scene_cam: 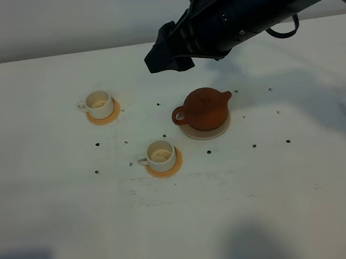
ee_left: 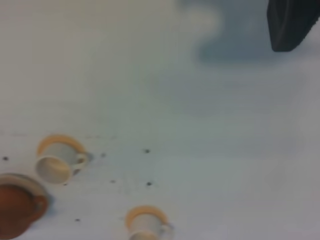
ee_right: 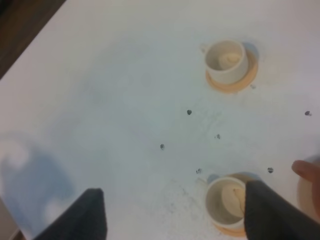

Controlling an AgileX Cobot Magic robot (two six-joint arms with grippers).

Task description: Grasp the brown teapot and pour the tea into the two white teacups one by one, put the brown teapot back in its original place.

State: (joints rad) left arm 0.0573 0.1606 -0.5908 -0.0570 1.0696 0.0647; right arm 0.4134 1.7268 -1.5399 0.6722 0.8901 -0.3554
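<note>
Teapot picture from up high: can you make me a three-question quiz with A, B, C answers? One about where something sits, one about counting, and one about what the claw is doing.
1. What is the brown teapot sitting on?
A. a blue plate
B. a pale cream disc
C. a wooden tray

2. How many white teacups are there?
A. one
B. three
C. two

3. How is the right claw?
A. open, holding nothing
B. shut on the teapot
C. shut on a teacup

Answers:
1 B, the disc's pale rim peeks out under the teapot.
2 C, one teacup stands farther back and one nearer the front.
3 A, its fingers stand wide apart and grip nothing.
</note>
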